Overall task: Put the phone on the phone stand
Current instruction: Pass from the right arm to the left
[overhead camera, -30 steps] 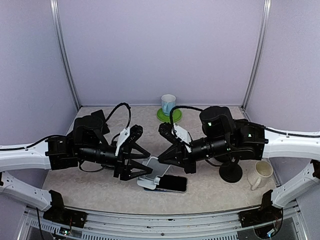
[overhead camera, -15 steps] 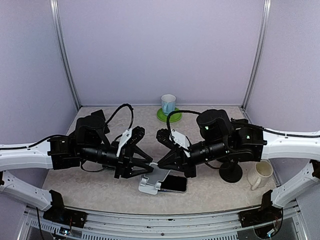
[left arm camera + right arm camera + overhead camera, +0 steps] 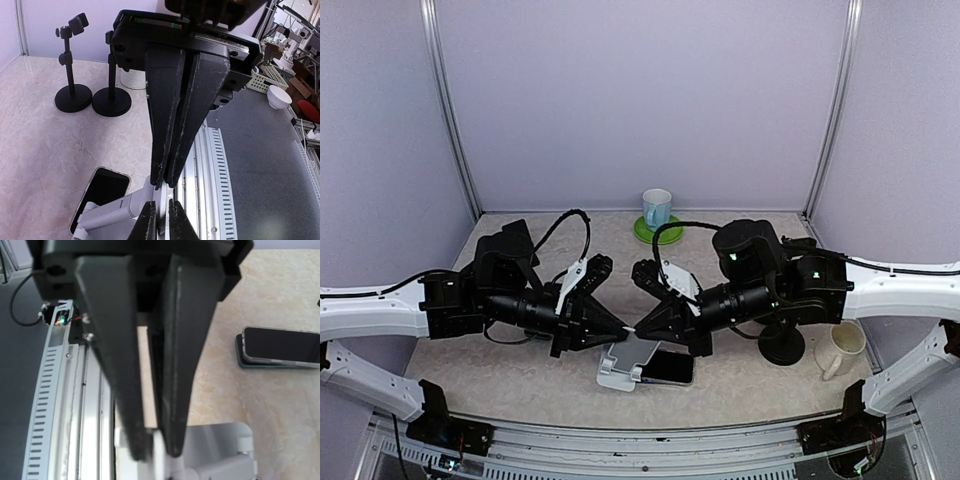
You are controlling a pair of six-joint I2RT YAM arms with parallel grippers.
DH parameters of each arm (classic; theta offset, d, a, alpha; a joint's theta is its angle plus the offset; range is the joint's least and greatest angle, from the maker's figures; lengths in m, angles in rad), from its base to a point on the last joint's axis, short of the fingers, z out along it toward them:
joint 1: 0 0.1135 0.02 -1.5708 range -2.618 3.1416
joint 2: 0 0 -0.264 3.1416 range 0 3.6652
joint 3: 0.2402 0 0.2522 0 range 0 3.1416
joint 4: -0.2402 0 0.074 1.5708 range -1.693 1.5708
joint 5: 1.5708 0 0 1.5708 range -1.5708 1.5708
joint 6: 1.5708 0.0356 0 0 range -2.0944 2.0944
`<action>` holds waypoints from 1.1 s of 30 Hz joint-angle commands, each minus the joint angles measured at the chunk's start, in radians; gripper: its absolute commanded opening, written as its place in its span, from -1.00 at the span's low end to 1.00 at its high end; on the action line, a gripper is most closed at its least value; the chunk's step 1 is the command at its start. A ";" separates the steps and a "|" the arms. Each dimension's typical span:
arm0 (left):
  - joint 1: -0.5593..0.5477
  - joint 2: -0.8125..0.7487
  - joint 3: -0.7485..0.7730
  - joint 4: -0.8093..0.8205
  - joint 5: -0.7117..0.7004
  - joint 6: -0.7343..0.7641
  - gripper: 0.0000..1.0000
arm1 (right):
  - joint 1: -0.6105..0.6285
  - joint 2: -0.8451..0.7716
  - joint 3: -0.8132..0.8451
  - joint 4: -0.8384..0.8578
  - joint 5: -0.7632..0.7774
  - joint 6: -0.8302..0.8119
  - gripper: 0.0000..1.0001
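The grey-white phone stand (image 3: 618, 370) is held in the air above the table's front centre, its thin back plate raised between both grippers. My left gripper (image 3: 626, 331) is shut on the plate's edge; in the left wrist view its tips (image 3: 161, 206) pinch the plate above the stand's base (image 3: 107, 216). Opposite it, my right gripper (image 3: 644, 329) is shut on the same plate, and its black fingers (image 3: 172, 125) come down from above. In the right wrist view its tips (image 3: 156, 452) meet the stand (image 3: 220, 452). The dark phone (image 3: 670, 368) (image 3: 101, 192) (image 3: 281, 345) lies flat beside the stand.
A black round-based stand (image 3: 782, 345) and a white mug (image 3: 840, 348) are at the right. A cup (image 3: 657, 207) on a green saucer (image 3: 658, 232) stands at the back. Two black mini stands (image 3: 73, 97) (image 3: 111, 101) show behind. The metal rail (image 3: 640, 440) runs along the front edge.
My left gripper has closed from wide open onto the stand's plate. Both arms have shifted slightly inward, and the stand has tipped a little with them.
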 commanded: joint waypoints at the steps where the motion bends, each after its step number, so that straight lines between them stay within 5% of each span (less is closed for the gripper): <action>1: 0.001 0.005 0.023 0.033 0.014 0.000 -0.85 | 0.012 0.006 0.017 0.029 -0.002 -0.011 -1.00; 4: 0.001 0.012 0.027 0.033 0.015 -0.001 -1.00 | 0.014 0.006 0.020 0.029 -0.001 -0.012 -1.00; 12: 0.001 0.018 0.033 0.043 0.008 -0.002 -1.00 | 0.015 0.004 0.028 0.033 0.047 -0.016 -1.00; 17: 0.004 -0.004 0.029 0.054 -0.027 0.004 -1.00 | 0.014 -0.030 0.012 0.057 0.129 -0.016 0.04; 22: 0.026 -0.020 0.027 0.068 -0.043 0.004 -1.00 | 0.014 -0.082 -0.014 0.088 0.175 -0.010 0.62; 33: 0.125 -0.031 0.039 0.092 -0.033 0.024 -1.00 | 0.004 -0.191 -0.123 0.190 0.378 0.054 0.84</action>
